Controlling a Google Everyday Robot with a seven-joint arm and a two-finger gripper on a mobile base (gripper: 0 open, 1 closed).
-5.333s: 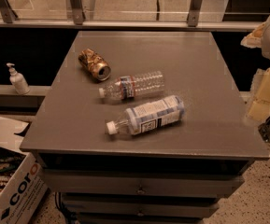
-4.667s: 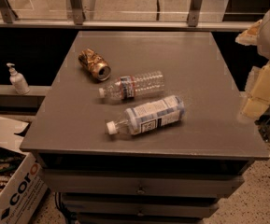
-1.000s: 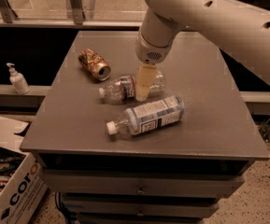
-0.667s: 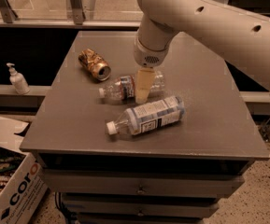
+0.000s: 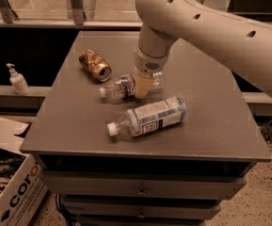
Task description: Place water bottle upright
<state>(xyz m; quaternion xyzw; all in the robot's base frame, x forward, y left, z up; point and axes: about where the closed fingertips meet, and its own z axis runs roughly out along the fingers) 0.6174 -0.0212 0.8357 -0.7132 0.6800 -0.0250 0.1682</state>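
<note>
Camera view. The gripper (image 5: pixel 144 84) hangs from the arm (image 5: pixel 206 22) directly over the middle of the water bottle (image 5: pixel 118 87), overlapping its body, a position suited to grasping it across its width. Whether it has closed on the bottle cannot be told. The water bottle lies on its side near the centre of the desk (image 5: pixel 220 121), white cap toward 8 o'clock. It is small, clear and ribbed, with a narrow coloured label band. A crushed gold can (image 5: pixel 95 65) lies at its 10 o'clock and a larger labelled bottle (image 5: pixel 149 117) at its 5 o'clock, both apart from it. The bottle is not yet upright.
</note>
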